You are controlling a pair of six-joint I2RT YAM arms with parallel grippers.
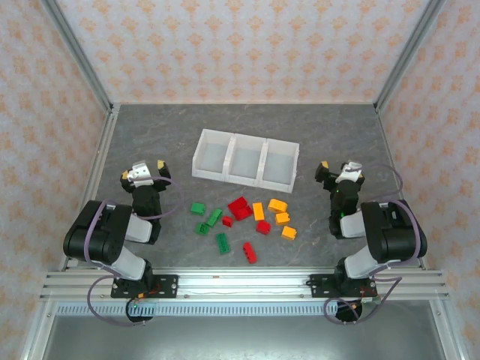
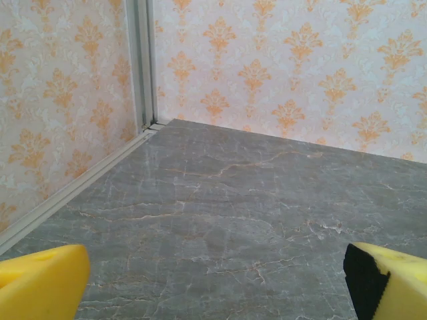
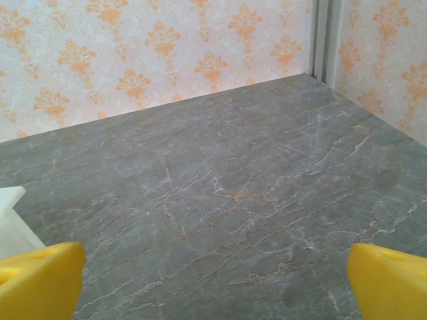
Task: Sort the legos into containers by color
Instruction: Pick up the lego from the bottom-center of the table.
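Twelve legos (image 1: 240,208) lie loose on the counter (image 1: 150,135) between the left fingers (image 1: 144,171) and the right fingers (image 1: 339,171), both spread wide and gripping nothing. The containers (image 1: 227,159) stand between them too, just beyond the bricks. The left wrist view has the yellow fingers wide over grey counter. In the right wrist view the fingers are wide, with a corner of the containers (image 3: 10,213) just beyond the left-hand one.

Arms: two black jointed metal arms (image 1: 94,234) wore white rounded shells.
Cables: thin purple cables (image 1: 94,294) looped behind the fingers.
Fingertips: blocky yellow fingertips (image 2: 40,283) were black-faced inside.
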